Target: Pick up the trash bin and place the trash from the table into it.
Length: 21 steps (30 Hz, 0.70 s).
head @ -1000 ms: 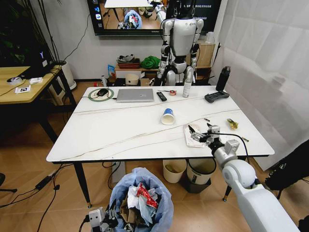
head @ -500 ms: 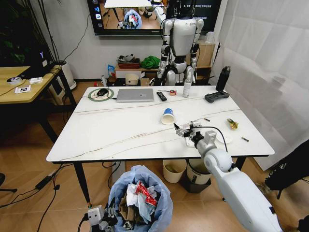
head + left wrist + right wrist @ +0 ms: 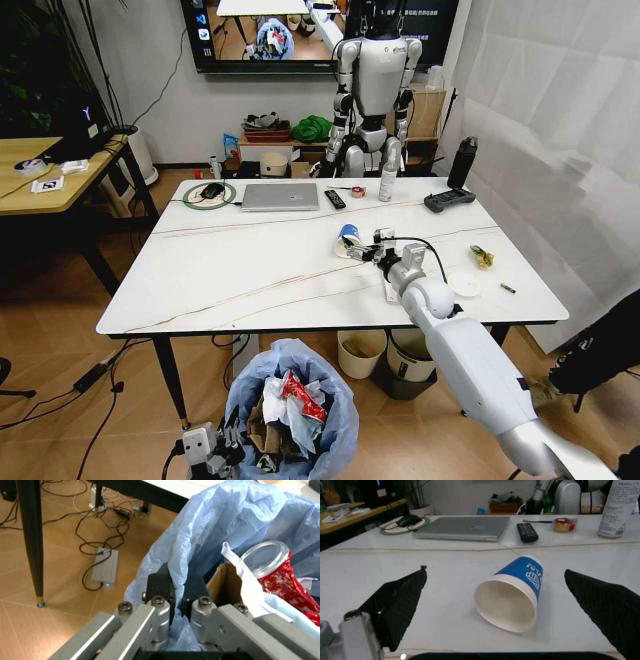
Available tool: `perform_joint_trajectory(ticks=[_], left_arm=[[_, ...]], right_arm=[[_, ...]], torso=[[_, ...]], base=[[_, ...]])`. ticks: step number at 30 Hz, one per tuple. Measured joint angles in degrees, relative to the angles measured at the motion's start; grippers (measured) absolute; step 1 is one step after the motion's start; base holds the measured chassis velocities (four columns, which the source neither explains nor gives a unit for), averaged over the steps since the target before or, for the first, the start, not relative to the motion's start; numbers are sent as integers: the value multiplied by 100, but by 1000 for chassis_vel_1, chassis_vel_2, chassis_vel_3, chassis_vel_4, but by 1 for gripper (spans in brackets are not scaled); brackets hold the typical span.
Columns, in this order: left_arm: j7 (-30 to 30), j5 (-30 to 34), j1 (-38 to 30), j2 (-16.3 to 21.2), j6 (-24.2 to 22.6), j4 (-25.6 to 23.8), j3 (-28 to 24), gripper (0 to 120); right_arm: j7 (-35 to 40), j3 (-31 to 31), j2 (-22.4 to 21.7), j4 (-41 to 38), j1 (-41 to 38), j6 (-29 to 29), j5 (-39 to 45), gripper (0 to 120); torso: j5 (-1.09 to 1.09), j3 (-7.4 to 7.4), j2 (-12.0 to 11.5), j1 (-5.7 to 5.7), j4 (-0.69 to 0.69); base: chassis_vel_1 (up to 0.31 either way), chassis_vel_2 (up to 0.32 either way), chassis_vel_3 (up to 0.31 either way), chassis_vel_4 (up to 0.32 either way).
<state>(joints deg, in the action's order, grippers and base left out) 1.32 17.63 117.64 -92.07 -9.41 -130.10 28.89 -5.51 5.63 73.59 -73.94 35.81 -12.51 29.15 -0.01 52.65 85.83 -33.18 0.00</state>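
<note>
Trash bin (image 3: 291,410) mostly full, my left gripper (image 3: 176,592) fingers clamped on its bag rim. Paper cup (image 3: 511,593) lies on the table (image 3: 240,270) between my right gripper (image 3: 505,603) fingers, spread wide, empty; cup and scraps left

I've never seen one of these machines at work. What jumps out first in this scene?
The right gripper is stretched over the white table, fingers open on either side of a blue-white paper cup lying on its side. Down in front of the table, the left gripper is pinching the light-blue bag of the trash bin, which is stuffed with cardboard, paper and a crushed red can.
</note>
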Motion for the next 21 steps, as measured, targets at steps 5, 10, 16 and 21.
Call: perform_joint_trajectory(ticks=[5, 10, 16, 21], left_arm=[[-1, -12, 0, -9, 1, -1, 1, 0], [-2, -22, 2, -10, 2, -18, 4, 0], [-2, -24, 6, -10, 4, -22, 5, 0], [-2, -26, 11, -9, 8, -26, 5, 0]], right_arm=[[-42, -55, 125, 382, -139, 77, -111, 100], [-94, -79, 262, 838, -316, 145, -203, 100], [-114, -80, 296, 995, -359, 185, -248, 100], [-134, -75, 344, 1203, -427, 225, -292, 100]], torso=[[0, 0, 0, 0, -1], [0, 0, 0, 0, 0], [1, 0, 0, 0, 0], [1, 0, 0, 0, 0]], base=[[0, 0, 0, 0], [0, 0, 0, 0], [0, 0, 0, 0], [0, 0, 0, 0]])
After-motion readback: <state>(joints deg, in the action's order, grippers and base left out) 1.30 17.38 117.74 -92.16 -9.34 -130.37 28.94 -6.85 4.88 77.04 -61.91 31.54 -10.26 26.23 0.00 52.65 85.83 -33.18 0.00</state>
